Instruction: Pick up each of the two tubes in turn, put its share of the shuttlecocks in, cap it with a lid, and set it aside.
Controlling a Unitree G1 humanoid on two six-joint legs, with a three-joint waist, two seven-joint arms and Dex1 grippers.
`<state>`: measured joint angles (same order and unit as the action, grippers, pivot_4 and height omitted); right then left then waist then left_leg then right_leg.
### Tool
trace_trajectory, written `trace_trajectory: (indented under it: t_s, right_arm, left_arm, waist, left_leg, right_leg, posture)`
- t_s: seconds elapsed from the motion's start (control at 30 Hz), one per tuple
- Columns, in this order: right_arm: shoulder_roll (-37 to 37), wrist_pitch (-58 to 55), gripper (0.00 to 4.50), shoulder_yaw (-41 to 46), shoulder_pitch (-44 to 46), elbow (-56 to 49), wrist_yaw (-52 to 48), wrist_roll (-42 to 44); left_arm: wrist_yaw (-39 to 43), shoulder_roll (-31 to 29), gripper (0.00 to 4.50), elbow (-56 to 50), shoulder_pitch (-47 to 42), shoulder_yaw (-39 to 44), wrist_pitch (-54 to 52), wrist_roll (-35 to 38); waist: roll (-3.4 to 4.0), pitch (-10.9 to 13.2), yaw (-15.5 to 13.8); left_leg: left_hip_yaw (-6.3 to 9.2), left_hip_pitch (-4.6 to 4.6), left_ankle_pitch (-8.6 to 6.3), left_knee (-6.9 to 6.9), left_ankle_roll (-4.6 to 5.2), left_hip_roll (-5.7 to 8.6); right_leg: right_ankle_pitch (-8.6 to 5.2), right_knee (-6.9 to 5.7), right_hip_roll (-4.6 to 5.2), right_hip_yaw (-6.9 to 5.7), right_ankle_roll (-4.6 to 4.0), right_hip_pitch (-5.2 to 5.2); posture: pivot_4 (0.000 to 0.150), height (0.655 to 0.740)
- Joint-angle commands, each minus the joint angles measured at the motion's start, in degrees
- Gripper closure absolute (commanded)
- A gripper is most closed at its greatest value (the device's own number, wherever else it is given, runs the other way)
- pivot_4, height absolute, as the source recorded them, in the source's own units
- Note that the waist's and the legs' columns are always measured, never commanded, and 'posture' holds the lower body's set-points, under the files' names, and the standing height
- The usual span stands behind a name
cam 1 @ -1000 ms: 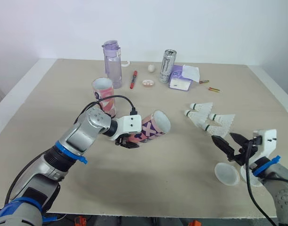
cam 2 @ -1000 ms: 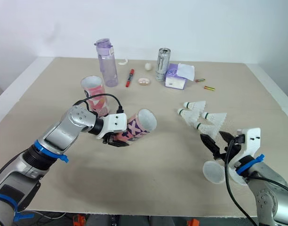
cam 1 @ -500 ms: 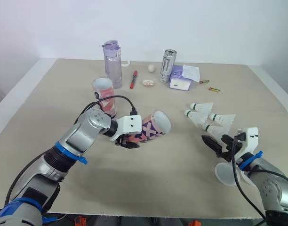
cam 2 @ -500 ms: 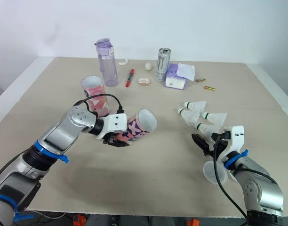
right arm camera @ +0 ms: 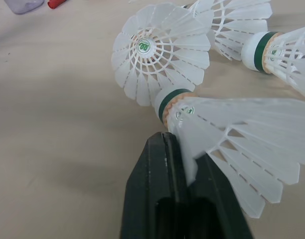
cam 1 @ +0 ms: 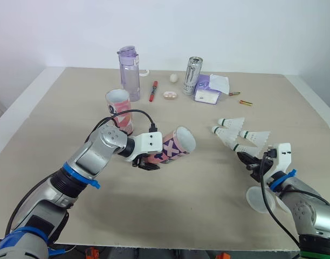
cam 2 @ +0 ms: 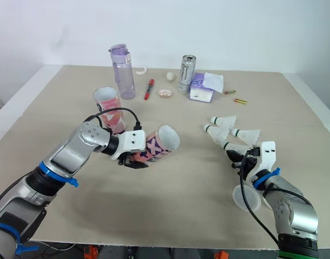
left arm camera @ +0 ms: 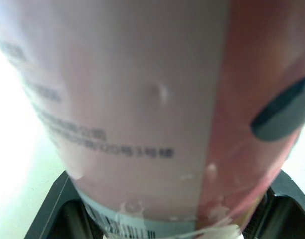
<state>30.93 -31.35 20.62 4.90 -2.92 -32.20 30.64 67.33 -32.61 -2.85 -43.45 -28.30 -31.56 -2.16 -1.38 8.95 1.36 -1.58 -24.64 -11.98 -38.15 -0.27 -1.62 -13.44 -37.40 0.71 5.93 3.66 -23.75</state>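
The right claw (right arm camera: 177, 142) was closed on the feathered skirt of a shuttlecock (right arm camera: 232, 134). The pinch itself was made plain in the right wrist view. In the head views the claw tips were merely seen against the near edge of the cluster, at about 4 o'clock on the bench (cam 1: 57, 108). Three other shuttlecocks (cam 1: 229, 122) lay touching or just beside the gripped one, toward 12 o'clock of the claw. One of them was turned with its open skirt toward the wrist camera. A white lid (cam 1: 259, 198) lay flat at 6 o'clock of that claw, near the bench's front edge.

The left claw (cam 1: 149, 162) was clamped around a pink and purple tube (cam 1: 173, 148) near the bench's centre. The tube was held lifted and tilted, its open mouth aimed toward 2 o'clock. Fine print and a white label on the tube's wall were brought out by the left wrist view, with a black finger at either side. A second tube (cam 1: 119, 110) stood upright at 10 o'clock of the held one.

Along the far edge, around 12 o'clock, a purple bottle (cam 1: 129, 73), a red marker (cam 1: 153, 90), a can (cam 1: 192, 75) and a tissue packet (cam 1: 208, 91) were set. The bench top was a pale beige, and a plain white wall (cam 1: 235, 32) rose behind it.
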Motion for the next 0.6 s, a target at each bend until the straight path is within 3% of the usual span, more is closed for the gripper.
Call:
trace_trajectory:
  t_s: [0.03, 0.3, 0.47, 0.6]
  right_arm:
    - [0.36, 1.23, 4.47, 1.35, -0.05, -1.37, 0.13, 0.1]
    - [14.54, -3.9, 4.47, 6.07, -5.85, -19.62, -7.59, 3.26]
    - [28.46, -1.93, 4.47, 5.89, 2.7, -25.67, -14.58, 2.86]
    - [34.66, 3.13, 4.47, -2.69, 12.25, -30.01, -20.48, 0.86]
  left_arm:
    - [-0.36, 0.03, 1.64, -0.7, -0.11, 0.57, 0.07, -0.03]
    - [0.16, -0.06, 1.64, 0.12, -0.41, 0.45, 0.77, 0.07]
    - [0.57, 0.22, 1.64, 1.38, -0.97, 0.33, 1.62, -0.04]
    - [0.8, 0.51, 1.64, 1.82, -1.2, 0.26, 2.04, -0.16]
  waist:
    - [0.0, 0.0, 0.0]
    - [0.16, 0.03, -0.08]
    - [0.19, 0.05, 0.08]
    - [0.12, 0.08, 0.09]
  left_leg:
    - [0.0, 0.0, 0.0, 0.0, 0.0, 0.0]
    - [-0.01, -0.02, 0.0, 0.03, 0.0, 0.04]
    - [-0.05, 0.14, 0.01, -0.03, 0.02, 0.01]
    - [-0.01, 0.29, 0.02, 0.06, 0.03, -0.02]
  right_leg:
    - [0.0, 0.0, 0.0, 0.0, 0.0, 0.0]
    - [-0.03, 0.0, 0.03, 0.04, 0.08, -0.01]
    - [0.06, 0.0, 0.01, 0.08, 0.01, 0.07]
    - [0.02, 0.03, -0.01, 0.01, -0.07, 0.2]
  posture:
    - [0.15, 0.74]
    - [0.15, 0.74]
    - [0.15, 0.74]
    - [0.15, 0.74]
